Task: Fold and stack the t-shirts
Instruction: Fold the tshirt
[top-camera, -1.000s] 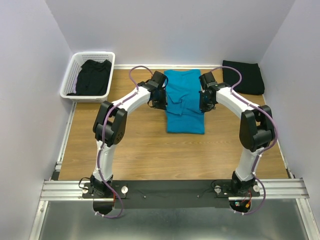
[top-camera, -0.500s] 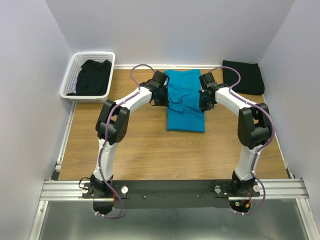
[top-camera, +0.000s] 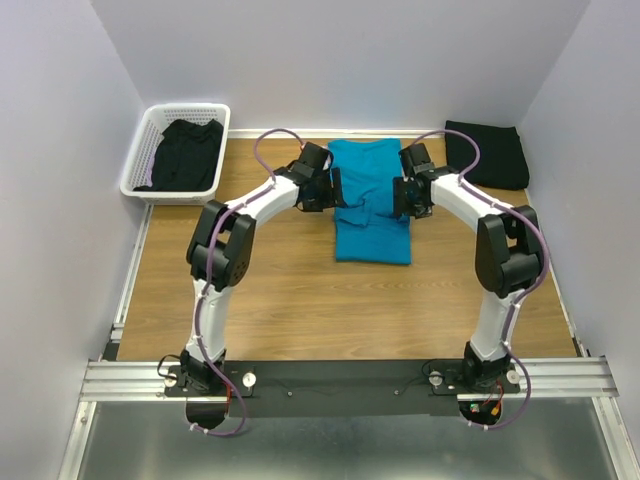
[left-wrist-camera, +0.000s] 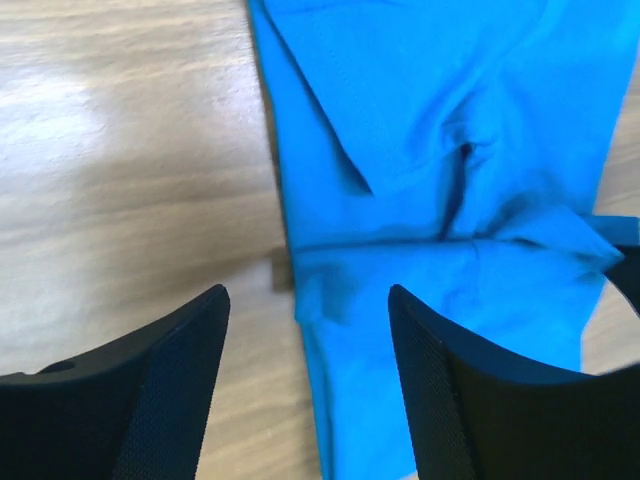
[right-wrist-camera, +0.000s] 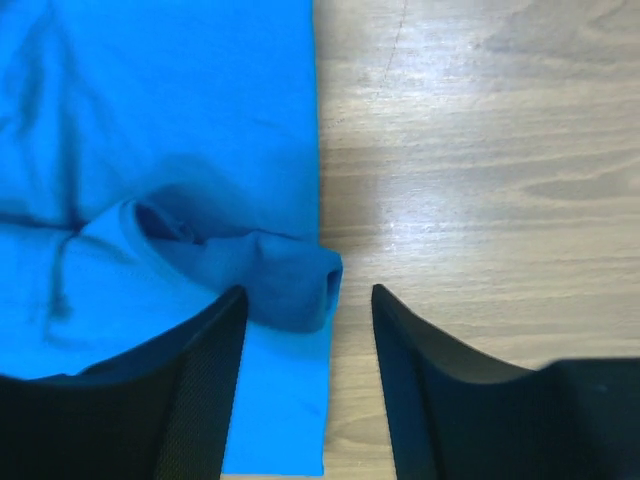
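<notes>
You had both arms arched out from their bases, elbows pushed wide toward the side walls and wrists turned back in toward the middle, so the two together made a kind of horseshoe over the table (top-camera: 270, 290). The left gripper (left-wrist-camera: 305, 300) sat at the left edge of the teal t-shirt (top-camera: 371, 215), roughly halfway along its length. Its fingers were spread apart, not clamped on anything, with the shirt's edge and some bare wood showing between them. The right gripper (right-wrist-camera: 307, 295) mirrored that on the shirt's right edge. Its fingers were apart too, with a small bunched roll of teal fabric lying right between the tips, and neither pad was visibly pinching it.

The teal shirt itself lay flat-ish at the far middle of the table, folded into a long strip with a crease across it. One black t-shirt (top-camera: 185, 155) was heaped in the white basket (top-camera: 135, 170) at the far left corner, and a folded black t-shirt (top-camera: 487, 153) sat at the far right.
</notes>
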